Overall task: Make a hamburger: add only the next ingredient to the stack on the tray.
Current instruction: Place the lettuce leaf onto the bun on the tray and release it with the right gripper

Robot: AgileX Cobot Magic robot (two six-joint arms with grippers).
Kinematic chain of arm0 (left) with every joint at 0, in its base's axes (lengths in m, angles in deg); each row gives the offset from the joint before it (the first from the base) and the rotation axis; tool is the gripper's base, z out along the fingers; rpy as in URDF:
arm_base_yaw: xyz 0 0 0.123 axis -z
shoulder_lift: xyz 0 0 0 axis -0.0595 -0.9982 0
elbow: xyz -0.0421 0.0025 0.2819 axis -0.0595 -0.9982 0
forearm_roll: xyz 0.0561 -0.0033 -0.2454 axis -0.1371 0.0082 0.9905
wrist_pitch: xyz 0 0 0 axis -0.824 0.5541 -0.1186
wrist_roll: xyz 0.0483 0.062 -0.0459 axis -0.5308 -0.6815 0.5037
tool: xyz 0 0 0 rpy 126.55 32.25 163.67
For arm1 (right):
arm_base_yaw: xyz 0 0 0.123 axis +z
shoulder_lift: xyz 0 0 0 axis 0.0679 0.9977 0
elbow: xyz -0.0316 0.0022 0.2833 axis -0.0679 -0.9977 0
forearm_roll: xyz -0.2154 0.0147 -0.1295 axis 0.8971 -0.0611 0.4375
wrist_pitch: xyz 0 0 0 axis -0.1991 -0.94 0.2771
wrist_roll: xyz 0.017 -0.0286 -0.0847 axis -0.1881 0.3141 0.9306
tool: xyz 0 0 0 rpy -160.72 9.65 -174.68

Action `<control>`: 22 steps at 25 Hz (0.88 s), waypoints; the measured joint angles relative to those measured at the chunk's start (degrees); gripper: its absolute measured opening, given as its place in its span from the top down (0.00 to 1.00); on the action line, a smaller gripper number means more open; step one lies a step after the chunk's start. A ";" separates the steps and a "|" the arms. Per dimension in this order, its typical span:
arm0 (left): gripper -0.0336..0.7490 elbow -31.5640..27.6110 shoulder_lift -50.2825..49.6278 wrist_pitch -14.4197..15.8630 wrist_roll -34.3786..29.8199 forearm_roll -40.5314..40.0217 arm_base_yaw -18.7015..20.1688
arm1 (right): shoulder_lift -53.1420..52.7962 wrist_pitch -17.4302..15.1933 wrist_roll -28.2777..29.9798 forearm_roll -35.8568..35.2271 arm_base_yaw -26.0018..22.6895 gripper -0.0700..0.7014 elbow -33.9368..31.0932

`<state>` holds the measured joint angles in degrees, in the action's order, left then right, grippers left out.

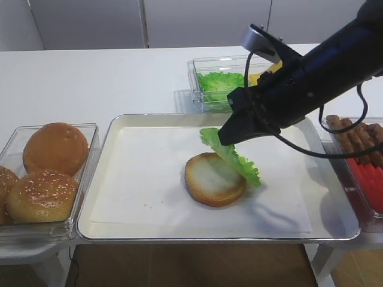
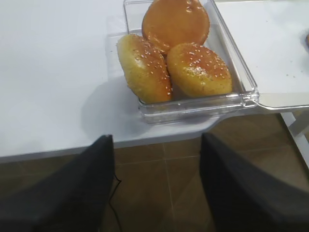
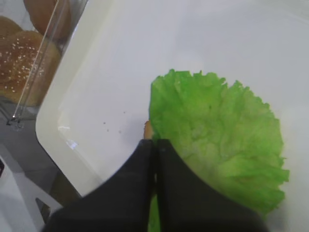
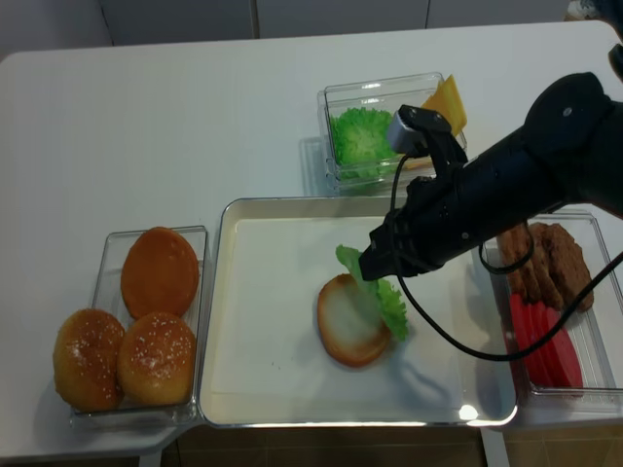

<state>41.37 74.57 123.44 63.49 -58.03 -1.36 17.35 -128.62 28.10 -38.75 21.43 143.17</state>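
Observation:
A bright green ruffled lettuce leaf (image 1: 232, 155) (image 3: 217, 140) (image 4: 382, 294) hangs tilted from my right gripper (image 1: 225, 139) (image 3: 154, 143) (image 4: 369, 267), which is shut on its upper edge. Its lower edge reaches down over the right side of the bun bottom (image 1: 210, 179) (image 4: 347, 325), the flat pale-faced stack lying on the paper-lined silver tray (image 1: 179, 118) (image 4: 263, 292). In the right wrist view the leaf hides nearly all of the bun. My left gripper (image 2: 157, 137) stands open and holds nothing, off the table's front edge above the brown floor, near the tub of buns.
A clear tub of domed sesame buns (image 1: 45, 173) (image 2: 178, 53) (image 4: 136, 321) sits left of the tray. Behind the tray is a tub with more lettuce (image 1: 218, 84) and yellow cheese (image 4: 446, 102). On the right a tub holds patties (image 4: 545, 258) and tomato slices (image 4: 545, 345).

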 joint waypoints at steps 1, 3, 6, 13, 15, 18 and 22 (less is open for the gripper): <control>0.42 0.00 0.00 0.00 0.00 0.00 0.00 | 0.10 -0.31 0.28 -0.77 0.00 0.90 0.00; 0.42 0.00 0.00 0.00 0.00 0.00 0.00 | 0.35 -0.71 1.07 -1.56 0.00 0.90 0.00; 0.42 0.00 0.00 0.00 0.00 0.00 0.00 | 0.35 -0.99 1.43 -2.12 0.00 0.90 0.00; 0.42 0.00 0.00 0.00 0.00 0.00 0.00 | 0.45 -1.23 1.65 -2.48 0.00 0.90 0.00; 0.42 0.00 0.00 0.00 0.00 0.00 0.00 | 0.45 -1.23 1.65 -2.48 0.00 0.90 0.00; 0.42 0.00 0.00 0.00 0.00 0.00 0.00 | 0.45 -1.23 1.76 -2.05 0.00 0.90 0.00; 0.42 0.00 0.00 0.00 0.00 0.00 0.00 | 0.45 -1.23 1.85 -0.96 0.00 0.90 0.00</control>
<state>41.37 74.57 123.44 63.49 -58.03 -1.36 17.80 -129.85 29.95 -39.71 21.43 143.17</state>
